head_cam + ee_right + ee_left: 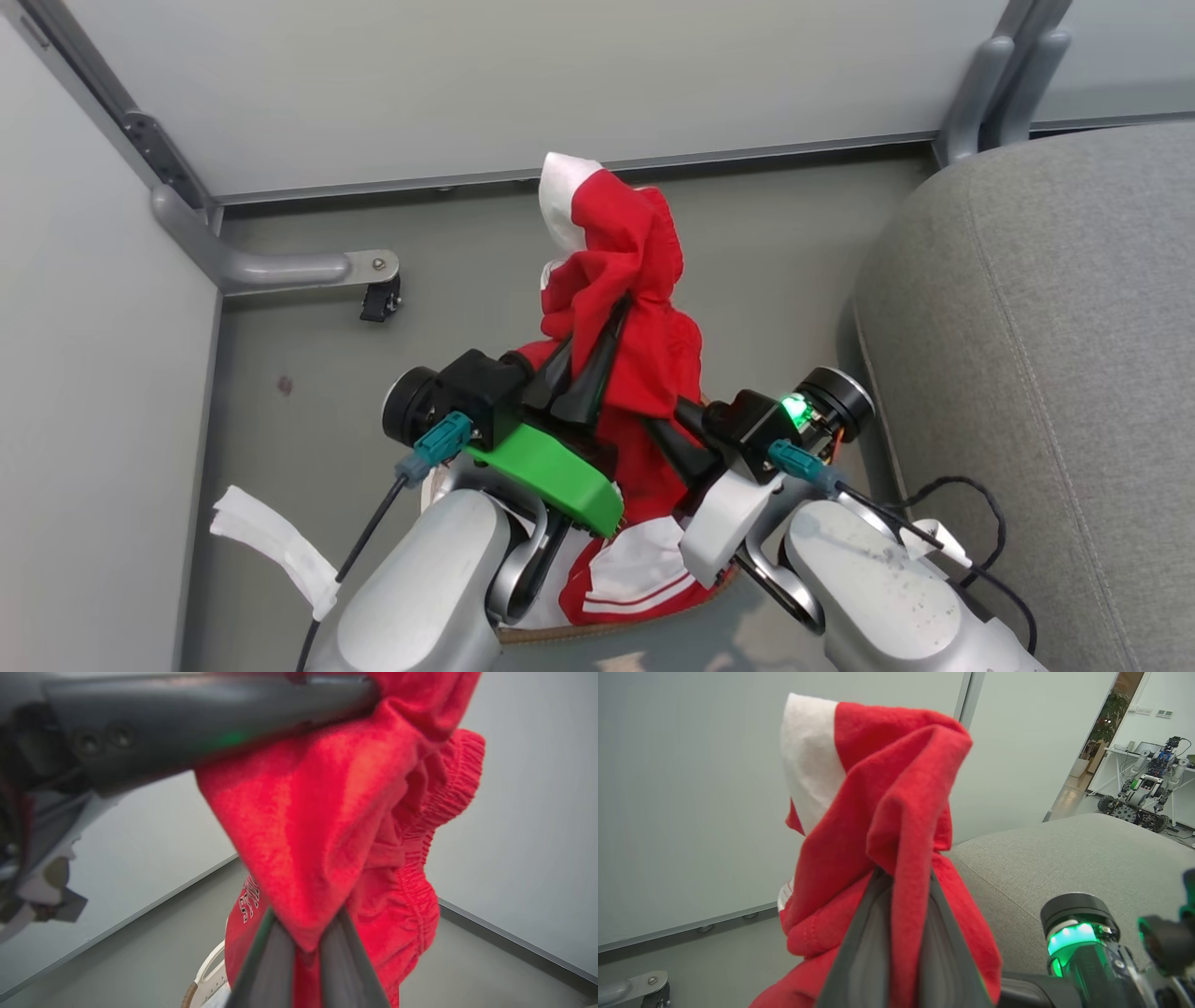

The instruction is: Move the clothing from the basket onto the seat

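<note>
Two grippers, left gripper (pixel 616 310) and right gripper (pixel 656 422), each clamped tight on red clothing (pixel 627 245) bunched above basket (pixel 597 634); more red-and-white clothing inside basket; grey seat (pixel 1046 327) close beside basket, on right.

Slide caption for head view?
Left gripper and right gripper shut on a red garment held above the basket; grey seat at right.
</note>
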